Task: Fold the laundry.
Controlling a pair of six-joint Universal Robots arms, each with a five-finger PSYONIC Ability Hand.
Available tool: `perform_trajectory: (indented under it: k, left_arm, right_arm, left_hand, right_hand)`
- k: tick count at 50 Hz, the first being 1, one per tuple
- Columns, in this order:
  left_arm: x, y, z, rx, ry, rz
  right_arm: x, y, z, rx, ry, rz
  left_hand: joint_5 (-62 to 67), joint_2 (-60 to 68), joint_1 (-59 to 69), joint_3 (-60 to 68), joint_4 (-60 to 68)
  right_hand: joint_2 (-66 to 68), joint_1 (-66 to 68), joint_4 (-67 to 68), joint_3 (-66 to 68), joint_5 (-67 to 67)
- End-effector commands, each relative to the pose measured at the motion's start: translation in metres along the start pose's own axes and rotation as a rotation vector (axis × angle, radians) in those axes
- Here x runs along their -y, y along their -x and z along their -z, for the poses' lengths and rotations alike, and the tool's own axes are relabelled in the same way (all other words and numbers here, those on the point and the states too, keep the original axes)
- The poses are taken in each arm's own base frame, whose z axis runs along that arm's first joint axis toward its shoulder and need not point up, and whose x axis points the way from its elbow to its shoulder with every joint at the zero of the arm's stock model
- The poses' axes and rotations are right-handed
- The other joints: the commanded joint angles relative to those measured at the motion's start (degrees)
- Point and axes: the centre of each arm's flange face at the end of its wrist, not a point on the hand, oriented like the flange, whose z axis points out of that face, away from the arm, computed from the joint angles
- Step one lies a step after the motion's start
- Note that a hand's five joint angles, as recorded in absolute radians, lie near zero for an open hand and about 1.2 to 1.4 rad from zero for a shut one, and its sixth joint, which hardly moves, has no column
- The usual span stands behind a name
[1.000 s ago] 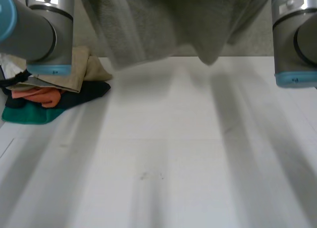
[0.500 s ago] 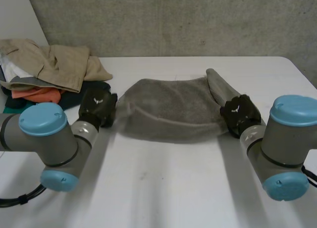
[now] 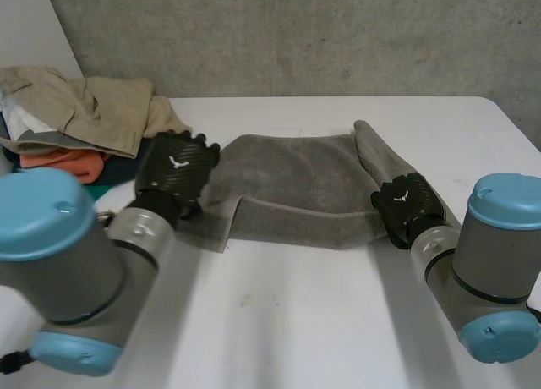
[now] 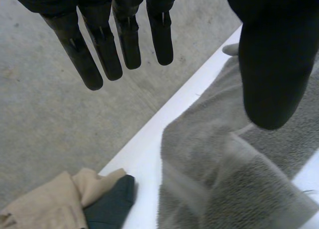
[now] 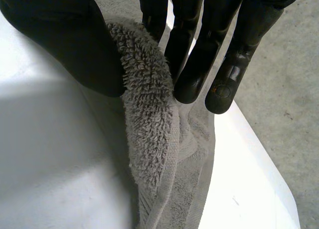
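A grey towel lies spread across the middle of the white table, with its near edge folded over. My left hand hovers at the towel's left end. In the left wrist view its fingers are straight and apart from the thumb, with nothing between them and the towel lying below. My right hand sits at the towel's right end. In the right wrist view its thumb and fingers pinch a raised fold of the towel's edge.
A pile of clothes lies at the table's back left: a tan garment on top, with orange, dark and green pieces under it. It also appears in the left wrist view as tan and dark cloth. A grey wall stands behind the table.
The towel came down from in front of the camera onto the table. My left hand has let go of its end and opened. The right hand keeps its pinch.
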Motion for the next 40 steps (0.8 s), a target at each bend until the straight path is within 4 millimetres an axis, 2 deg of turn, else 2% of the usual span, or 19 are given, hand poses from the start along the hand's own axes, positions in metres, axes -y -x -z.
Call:
perform_trajectory:
  k: [1, 2, 3, 5, 8, 18, 21, 25, 29, 35, 40]
  left_arm:
    - [-0.009, -0.036, -0.028, 0.017, 0.034, 0.002]
    - [-0.013, -0.044, -0.038, 0.018, 0.035, -0.001]
    - [-0.014, -0.046, -0.04, 0.017, 0.034, -0.001]
    - [-0.021, -0.053, -0.057, 0.027, 0.037, 0.001]
    - [-0.031, -0.061, -0.07, 0.025, 0.043, 0.001]
    - [-0.061, -0.072, -0.095, 0.031, 0.074, -0.007]
    - [-0.066, -0.066, -0.101, 0.053, 0.083, -0.007]
    - [-0.078, -0.041, -0.11, 0.134, 0.127, -0.012]
    - [-0.084, -0.03, -0.111, 0.162, 0.156, -0.025]
    - [-0.094, -0.014, -0.105, 0.167, 0.23, -0.037]
    - [-0.097, -0.013, -0.097, 0.151, 0.254, -0.038]
  right_arm:
    - [-0.002, 0.003, 0.002, 0.008, 0.008, 0.004]
    - [-0.002, 0.004, 0.003, 0.01, 0.011, 0.004]
    - [-0.003, 0.004, 0.003, 0.011, 0.012, 0.004]
    - [-0.004, 0.004, 0.003, 0.012, 0.015, 0.003]
    - [-0.005, 0.005, 0.004, 0.013, 0.02, 0.003]
    - [-0.009, 0.004, 0.005, 0.017, 0.028, 0.002]
    - [-0.009, 0.004, 0.004, 0.016, 0.031, 0.001]
    - [-0.009, 0.003, 0.004, 0.013, 0.03, 0.0]
    - [-0.009, 0.002, 0.004, 0.01, 0.029, 0.0]
    - [-0.008, 0.001, 0.004, 0.008, 0.026, 0.0]
    - [-0.008, 0.001, 0.003, 0.009, 0.025, 0.0]
  left_hand:
    - [3.0, 2.0, 1.3, 1.9, 2.7]
    - [3.0, 2.0, 1.3, 1.9, 2.7]
    - [3.0, 2.0, 1.3, 1.9, 2.7]
    - [3.0, 2.0, 1.3, 1.9, 2.7]
    - [3.0, 2.0, 1.3, 1.9, 2.7]
    - [2.7, 1.7, 0.9, 1.6, 2.4]
    - [3.2, 2.2, 1.4, 2.1, 2.9]
    - [3.5, 2.5, 1.8, 2.4, 3.2]
    - [6.5, 5.5, 4.8, 5.5, 6.2]
    - [24.7, 23.7, 23.0, 23.6, 24.4]
    - [44.7, 43.7, 42.9, 43.6, 44.4]
  right_hand:
    - [12.4, 23.1, 12.0, 12.1, 12.8]
    - [12.4, 23.1, 12.0, 12.1, 12.8]
    - [12.4, 23.1, 12.0, 12.1, 12.8]
    - [12.4, 23.1, 12.0, 12.1, 12.8]
    - [12.4, 23.1, 12.0, 12.1, 12.8]
    - [12.4, 23.1, 12.0, 12.1, 12.8]
    - [12.4, 23.1, 12.0, 12.1, 12.8]
    - [12.4, 23.1, 12.0, 12.1, 12.8]
    - [12.4, 23.1, 12.0, 12.1, 12.8]
    - [12.4, 23.1, 12.0, 12.1, 12.8]
    - [12.4, 23.1, 12.0, 12.1, 12.8]
